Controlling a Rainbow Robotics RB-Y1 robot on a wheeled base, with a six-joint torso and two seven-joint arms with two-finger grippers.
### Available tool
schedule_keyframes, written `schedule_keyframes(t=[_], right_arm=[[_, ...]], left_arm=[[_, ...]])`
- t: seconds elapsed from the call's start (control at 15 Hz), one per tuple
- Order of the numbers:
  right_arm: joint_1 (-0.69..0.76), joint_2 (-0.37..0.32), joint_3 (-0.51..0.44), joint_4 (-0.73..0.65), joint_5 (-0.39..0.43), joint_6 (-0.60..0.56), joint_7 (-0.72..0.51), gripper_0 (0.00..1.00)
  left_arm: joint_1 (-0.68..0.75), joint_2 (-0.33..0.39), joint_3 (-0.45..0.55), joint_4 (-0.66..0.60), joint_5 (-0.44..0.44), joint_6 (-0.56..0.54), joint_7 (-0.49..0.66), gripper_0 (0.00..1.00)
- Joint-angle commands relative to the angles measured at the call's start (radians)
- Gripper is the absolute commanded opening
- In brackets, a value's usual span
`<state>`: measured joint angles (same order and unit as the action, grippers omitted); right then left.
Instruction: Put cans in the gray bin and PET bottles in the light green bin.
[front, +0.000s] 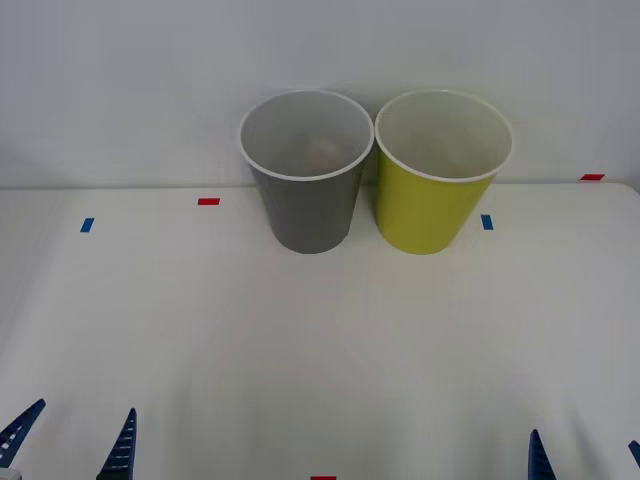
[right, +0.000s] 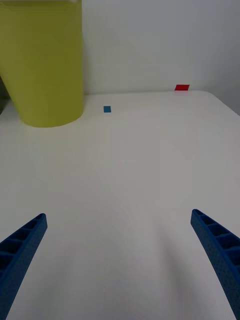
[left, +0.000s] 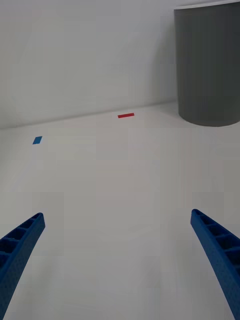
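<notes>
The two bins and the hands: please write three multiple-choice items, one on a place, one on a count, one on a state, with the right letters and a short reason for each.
1. Where does the gray bin stand relative to the light green bin?
A. on the robot's left of it
B. on the robot's right of it
C. in front of it

2. How many small blue tape marks lie on the table in the front view?
A. one
B. two
C. four

3. How are the left hand and right hand?
A. both open
B. both shut
C. one open, one shut

Answers: 1 A, the bins are side by side, gray on the left. 2 B, one near each side. 3 A, each pair of fingers is spread, holding nothing.
</notes>
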<state>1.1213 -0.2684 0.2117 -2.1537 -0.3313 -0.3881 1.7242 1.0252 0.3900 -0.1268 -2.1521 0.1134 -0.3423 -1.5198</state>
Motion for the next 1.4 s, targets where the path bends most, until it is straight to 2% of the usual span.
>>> schedule_keyframes(t=[0.07,1.4], right_arm=[[0.000,0.000,0.000,0.000,0.000,0.000,0.000,1.00],[0.000,0.000,0.000,0.000,0.000,0.000,0.000,1.00]], left_arm=[[0.052,-0.002,-0.002,0.001,-0.001,-0.021,0.001,1.00],[0.050,-0.003,-0.004,0.001,-0.003,-0.021,0.000,1.00]])
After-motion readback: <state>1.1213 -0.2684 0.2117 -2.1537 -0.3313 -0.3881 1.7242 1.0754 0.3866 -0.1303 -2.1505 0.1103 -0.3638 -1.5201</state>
